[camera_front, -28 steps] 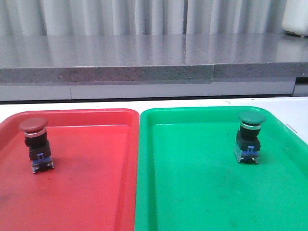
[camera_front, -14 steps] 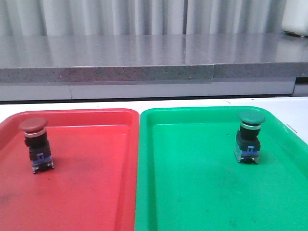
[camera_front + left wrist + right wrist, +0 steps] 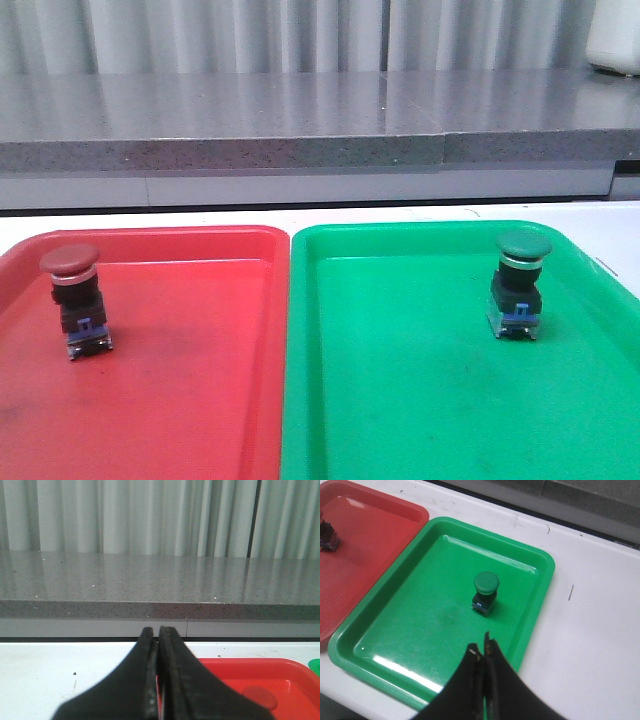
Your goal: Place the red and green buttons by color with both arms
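Note:
The red button (image 3: 74,298) stands upright in the red tray (image 3: 200,380), toward its far left. Upright in the green tray (image 3: 400,400), at its far right, is the green button (image 3: 519,284), also visible in the right wrist view (image 3: 485,593). Neither gripper shows in the front view. My left gripper (image 3: 156,630) is shut and empty, held low at the red tray's (image 3: 235,680) near side; the red cap (image 3: 259,698) shows as a blur. Shut and empty too, my right gripper (image 3: 482,647) hangs above the green tray's (image 3: 395,620) edge, apart from the green button.
A grey stone ledge (image 3: 300,130) runs across behind the white table (image 3: 600,225), with a curtain behind it. A white object (image 3: 612,35) sits on the ledge at the far right. The two trays lie side by side, touching.

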